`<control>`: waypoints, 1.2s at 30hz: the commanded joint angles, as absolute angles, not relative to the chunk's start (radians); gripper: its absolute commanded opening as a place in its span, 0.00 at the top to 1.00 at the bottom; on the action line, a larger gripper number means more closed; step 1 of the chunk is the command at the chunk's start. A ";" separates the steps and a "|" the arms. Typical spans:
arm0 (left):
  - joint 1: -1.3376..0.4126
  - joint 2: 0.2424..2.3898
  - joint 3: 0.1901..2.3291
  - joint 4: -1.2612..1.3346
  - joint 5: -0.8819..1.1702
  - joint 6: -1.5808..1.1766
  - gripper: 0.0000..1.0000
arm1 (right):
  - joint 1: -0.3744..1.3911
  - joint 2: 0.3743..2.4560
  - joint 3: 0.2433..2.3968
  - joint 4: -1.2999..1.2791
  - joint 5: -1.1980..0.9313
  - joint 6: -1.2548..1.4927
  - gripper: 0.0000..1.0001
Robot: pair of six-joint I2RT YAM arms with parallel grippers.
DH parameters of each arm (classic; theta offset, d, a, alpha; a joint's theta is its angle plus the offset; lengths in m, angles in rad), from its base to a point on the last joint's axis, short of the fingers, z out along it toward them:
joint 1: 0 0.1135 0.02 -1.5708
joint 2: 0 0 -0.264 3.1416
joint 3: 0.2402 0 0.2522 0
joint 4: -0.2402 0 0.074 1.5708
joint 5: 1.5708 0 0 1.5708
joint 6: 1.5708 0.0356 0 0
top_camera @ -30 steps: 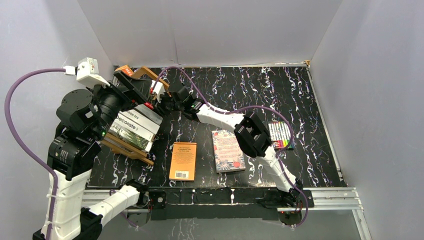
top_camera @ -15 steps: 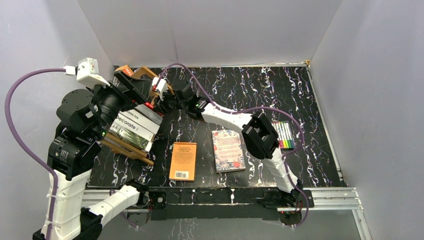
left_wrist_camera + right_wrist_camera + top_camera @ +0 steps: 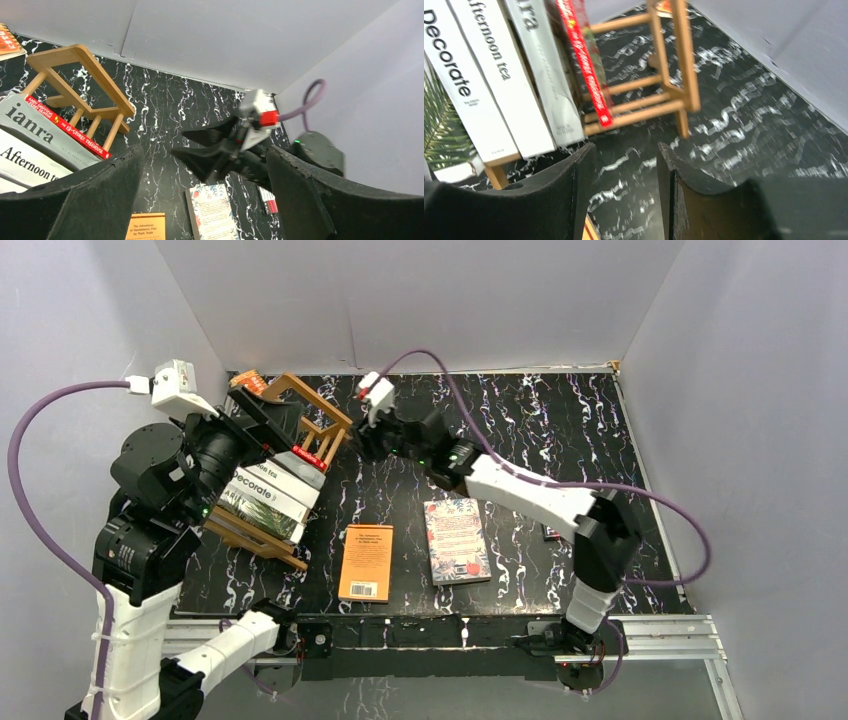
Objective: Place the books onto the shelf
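Hovering beside the light-brown wooden slatted shelf (image 3: pixel 684 55), my right tool (image 3: pixel 625 150) shows a narrow, empty gap; my left tool (image 3: pixel 202 155) gapes wide, holding nothing. White-spined books (image 3: pixel 489 80), a grey one (image 3: pixel 541 75) and a thin red one (image 3: pixel 584 65) lean together in the shelf. An orange paperback (image 3: pixel 366 562) and a floral illustrated book (image 3: pixel 457 540) lie flat on the black marbled tabletop (image 3: pixel 560 410).

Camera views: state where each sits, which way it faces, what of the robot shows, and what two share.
Top external: above and behind the bases, looking down on the table; both arms show.
Left wrist: on the left arm, facing across the table toward the right pincer; the left fingers frame the bottom, wide apart.
Right wrist: on the right arm, facing the shelf and its book spines; the right fingers show below.
Shared: both wrist views show the red book on the shelf.
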State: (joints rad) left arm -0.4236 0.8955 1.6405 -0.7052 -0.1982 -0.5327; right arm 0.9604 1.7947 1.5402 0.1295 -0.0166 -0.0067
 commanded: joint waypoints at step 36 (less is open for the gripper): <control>-0.729 1.261 1.089 -0.385 0.244 -0.735 0.15 | 0.499 1.148 0.528 -0.155 -0.143 0.776 0.28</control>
